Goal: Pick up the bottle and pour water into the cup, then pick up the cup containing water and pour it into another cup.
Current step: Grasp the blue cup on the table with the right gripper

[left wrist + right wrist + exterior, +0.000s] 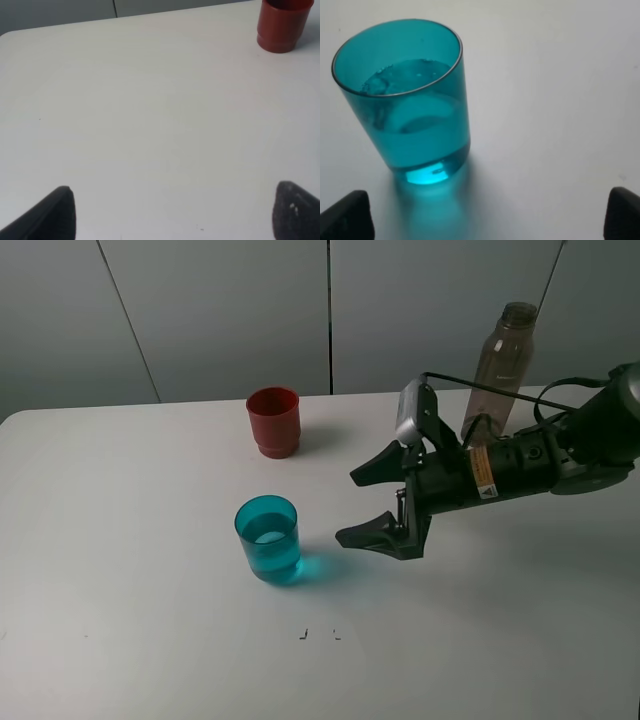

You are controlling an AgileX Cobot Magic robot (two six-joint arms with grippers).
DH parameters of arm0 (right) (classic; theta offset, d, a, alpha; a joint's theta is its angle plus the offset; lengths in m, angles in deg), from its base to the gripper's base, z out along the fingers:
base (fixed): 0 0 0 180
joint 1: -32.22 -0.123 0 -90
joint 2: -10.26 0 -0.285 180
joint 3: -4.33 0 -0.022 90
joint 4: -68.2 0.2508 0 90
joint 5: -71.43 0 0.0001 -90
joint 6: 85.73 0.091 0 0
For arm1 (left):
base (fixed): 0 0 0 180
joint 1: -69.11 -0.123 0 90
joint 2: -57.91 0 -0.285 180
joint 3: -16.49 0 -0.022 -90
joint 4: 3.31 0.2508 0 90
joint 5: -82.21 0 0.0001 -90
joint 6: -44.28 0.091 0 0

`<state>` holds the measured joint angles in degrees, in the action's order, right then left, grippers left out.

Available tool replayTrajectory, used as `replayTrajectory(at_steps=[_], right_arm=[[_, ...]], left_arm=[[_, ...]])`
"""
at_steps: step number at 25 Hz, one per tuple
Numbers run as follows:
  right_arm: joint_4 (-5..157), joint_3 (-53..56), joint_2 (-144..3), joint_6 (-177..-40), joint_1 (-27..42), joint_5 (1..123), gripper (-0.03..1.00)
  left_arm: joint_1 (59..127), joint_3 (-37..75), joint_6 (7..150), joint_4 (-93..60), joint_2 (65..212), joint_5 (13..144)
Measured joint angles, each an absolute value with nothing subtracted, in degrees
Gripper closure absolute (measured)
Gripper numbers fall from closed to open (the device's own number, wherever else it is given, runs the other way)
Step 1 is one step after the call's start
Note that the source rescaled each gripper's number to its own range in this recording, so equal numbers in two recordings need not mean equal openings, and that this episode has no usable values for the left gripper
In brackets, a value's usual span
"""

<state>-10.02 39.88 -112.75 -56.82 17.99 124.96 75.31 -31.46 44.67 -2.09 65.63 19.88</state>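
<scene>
I read this as the start of the second half of the job. The cup (267, 538) stands upright near the middle of the bench (110, 540) with water (407, 75) in it, roughly half full as far as I can judge. The bottle (500, 360) stands upright and free by the far edge, toward the far right corner, behind my right arm (520, 465). So the first pour looks done, and the step in hand is taking hold of the cup.

The right jaws are spread wide and empty. They point toward the cup from its right-edge side, near it but not touching. In the right wrist view the cup sits closer to one jaw tip than the other, so I am not lined up yet.

The left jaws are also spread with nothing between them. They hang over bare bench, with the red cup (282, 25) visible ahead of them.

The red cup (273, 421) stands upright nearer the far edge, well apart from the teal one, with open bench between them.

The next move calls for:
- centring the cup between the right jaws
- pushing forward level until its wall is well inside them
- closing around the middle of the wall, not near the rim

The smooth tapered sides could slip, so I would close firmly, lift straight up and keep it upright, then carry it slowly toward the red cup to avoid slopping.
</scene>
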Motion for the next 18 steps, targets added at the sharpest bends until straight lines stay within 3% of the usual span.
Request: replayTrajectory(at_steps=[18], right_arm=[[-7.43, 32.87, -120.30, -65.18, 11.06, 126.27, -0.03]], left_arm=[[75.31, -31.46, 44.28, -2.09, 65.63, 19.88]])
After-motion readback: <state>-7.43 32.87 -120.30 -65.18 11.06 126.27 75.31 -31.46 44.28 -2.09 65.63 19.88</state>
